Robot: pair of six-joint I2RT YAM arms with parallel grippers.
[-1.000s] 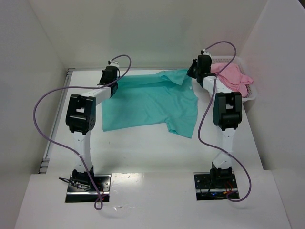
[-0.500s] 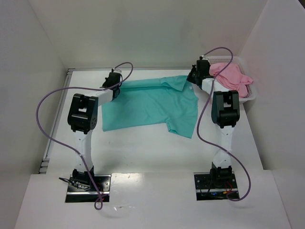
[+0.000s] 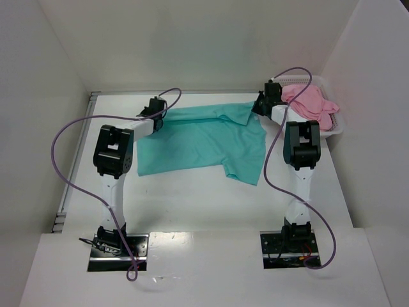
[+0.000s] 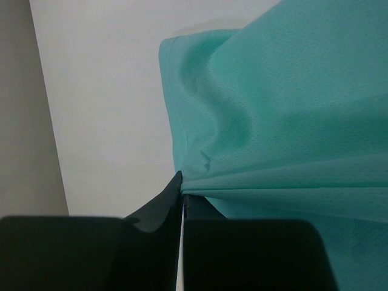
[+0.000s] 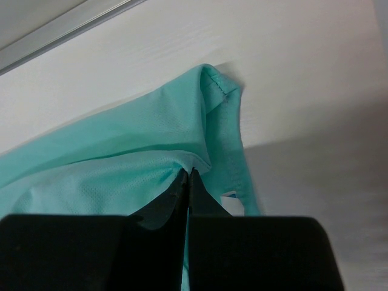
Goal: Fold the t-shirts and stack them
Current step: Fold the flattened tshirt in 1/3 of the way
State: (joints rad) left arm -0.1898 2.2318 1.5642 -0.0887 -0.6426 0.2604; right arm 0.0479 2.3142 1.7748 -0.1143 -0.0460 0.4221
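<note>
A teal t-shirt (image 3: 204,141) lies spread on the white table in the top view. My left gripper (image 3: 156,118) is shut on its far left edge; the left wrist view shows the cloth (image 4: 279,109) pinched between the closed jaws of that gripper (image 4: 182,191). My right gripper (image 3: 259,107) is shut on its far right edge near the collar, and in the right wrist view the cloth (image 5: 121,163) bunches at that gripper (image 5: 189,173). A light pink t-shirt (image 3: 310,102) lies in the basket. The dark red t-shirt is out of view.
A white plastic basket (image 3: 337,128) stands at the far right of the table, right behind my right arm. White walls close in the table on the left, back and right. A metal rail (image 5: 60,27) runs along the table's far edge.
Both grippers have moved down toward the table, dragging the teal t-shirt's far edge with them. The shirt is still held between them.
</note>
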